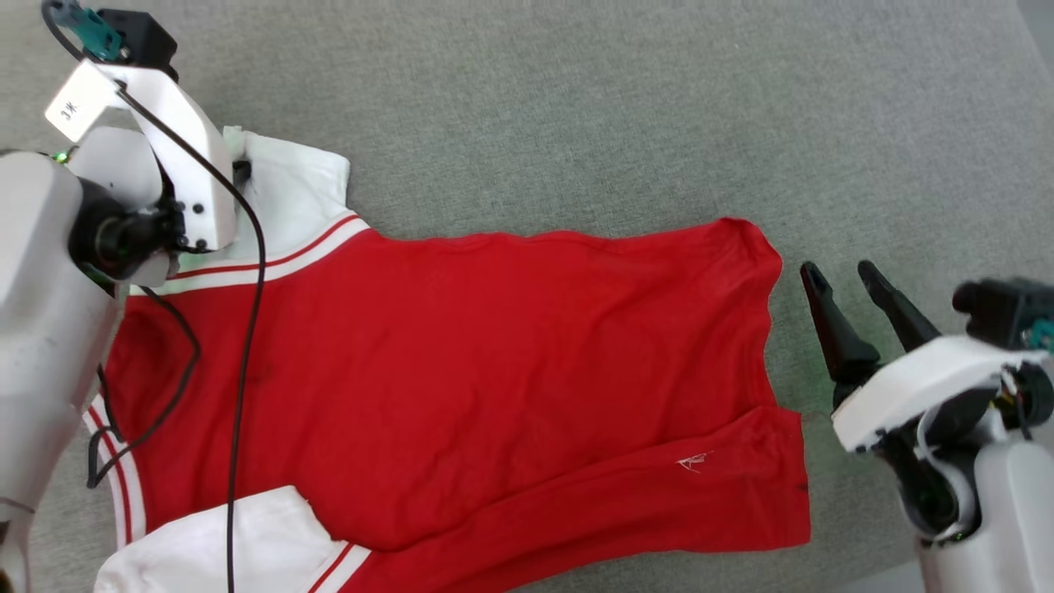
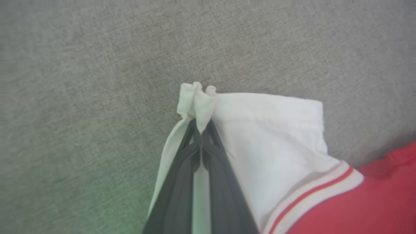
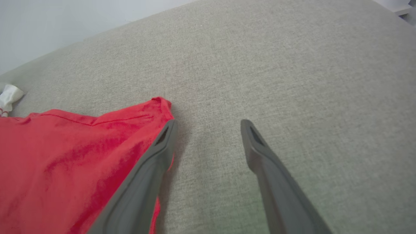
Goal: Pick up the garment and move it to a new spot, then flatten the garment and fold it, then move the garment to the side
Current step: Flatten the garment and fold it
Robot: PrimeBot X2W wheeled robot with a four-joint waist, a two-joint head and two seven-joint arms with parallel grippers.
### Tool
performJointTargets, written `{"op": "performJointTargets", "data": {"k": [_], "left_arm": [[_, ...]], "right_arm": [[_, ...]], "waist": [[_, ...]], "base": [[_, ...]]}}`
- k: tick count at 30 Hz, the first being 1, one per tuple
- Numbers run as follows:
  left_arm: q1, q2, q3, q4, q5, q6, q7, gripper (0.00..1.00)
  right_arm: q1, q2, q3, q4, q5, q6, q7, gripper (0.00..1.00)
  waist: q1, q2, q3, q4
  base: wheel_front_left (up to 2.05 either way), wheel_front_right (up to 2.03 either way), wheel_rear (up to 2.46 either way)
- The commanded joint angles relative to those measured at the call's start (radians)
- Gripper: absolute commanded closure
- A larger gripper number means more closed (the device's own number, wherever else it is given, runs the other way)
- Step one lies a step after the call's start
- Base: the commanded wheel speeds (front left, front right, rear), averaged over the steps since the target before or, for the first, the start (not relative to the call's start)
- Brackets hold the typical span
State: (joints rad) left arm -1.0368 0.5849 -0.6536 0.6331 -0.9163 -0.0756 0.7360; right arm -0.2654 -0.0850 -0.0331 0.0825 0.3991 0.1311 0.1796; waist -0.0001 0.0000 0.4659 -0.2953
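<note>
Where the grey woven surface (image 1: pixel 576 107) reaches its far edge, the right wrist view shows a pale wall (image 3: pixel 65 22) behind it. A light-coloured corner (image 3: pixel 400 9) at the upper right is cut off too soon to identify. Whether the surface is a table or a cushion cannot be told. The garment (image 1: pixel 461 371) lies spread across the surface, red body in the middle, white sleeves toward the robot's left and the hem toward its right. A long strip along the near side is folded over on top and carries a small white mark (image 1: pixel 693 463) too small to read. The near sleeve (image 1: pixel 222 543) runs off the bottom of the head view. The left arm (image 1: pixel 41 329) and its black cable (image 1: pixel 247 346) cover the shoulder end of the garment. The left jaws are pressed together on the outer corner of the far sleeve (image 2: pixel 276 130), and a small bunch of white cloth puckers up just past the dark fingers (image 2: pixel 214 152); in the head view the white wrist housing (image 1: pixel 185 156) hides this grip. The right jaws stand wide apart and hold nothing, hovering just beside the hem (image 1: pixel 774 329). One right finger (image 3: pixel 152 169) overlaps the red edge in the right wrist view, so contact cannot be judged there, while the head view shows a strip of grey between them.
</note>
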Motion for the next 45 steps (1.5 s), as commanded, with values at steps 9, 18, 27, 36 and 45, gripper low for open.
{"op": "performJointTargets", "data": {"k": [9, 18, 27, 36, 45], "left_arm": [[-0.02, -0.051, 0.011, -0.022, 0.014, -0.015, -0.13, 1.0], [-0.025, -0.072, -0.001, -0.098, 0.02, -0.035, -0.203, 1.0], [0.008, -0.081, -0.013, -0.117, 0.023, -0.044, -0.265, 1.0], [0.088, -0.066, 0.029, -0.107, -0.014, -0.039, -0.372, 1.0], [0.428, -0.017, 0.059, -0.26, -0.072, 0.037, -0.498, 1.0]], "right_arm": [[-0.183, -0.153, 0.097, 0.122, 0.048, -0.001, 0.254, 0.0], [-0.309, -0.263, 0.224, 0.232, 0.069, -0.001, 0.653, 0.0], [-0.339, -0.272, 0.202, 0.282, 0.058, -0.001, 0.766, 1.0], [-0.36, -0.259, 0.13, 0.205, 0.017, -0.001, 0.604, 1.0], [-0.128, -0.22, 0.07, 0.136, 0.016, -0.001, 0.513, 1.0]], "waist": [[0.0001, 0.0, -0.045, 0.109], [0.0001, 0.0, -0.033, 0.2], [0.0001, 0.0, -0.041, 0.245], [0.0001, 0.0, -0.129, 0.259], [0.0001, 0.0, -0.273, 0.299]], "base": [[0.0, 0.0, 0.0], [0.0, 0.0, 0.0], [0.0, 0.0, 0.0], [0.0, 0.0, 0.0], [0.0, 0.0, 0.0]]}}
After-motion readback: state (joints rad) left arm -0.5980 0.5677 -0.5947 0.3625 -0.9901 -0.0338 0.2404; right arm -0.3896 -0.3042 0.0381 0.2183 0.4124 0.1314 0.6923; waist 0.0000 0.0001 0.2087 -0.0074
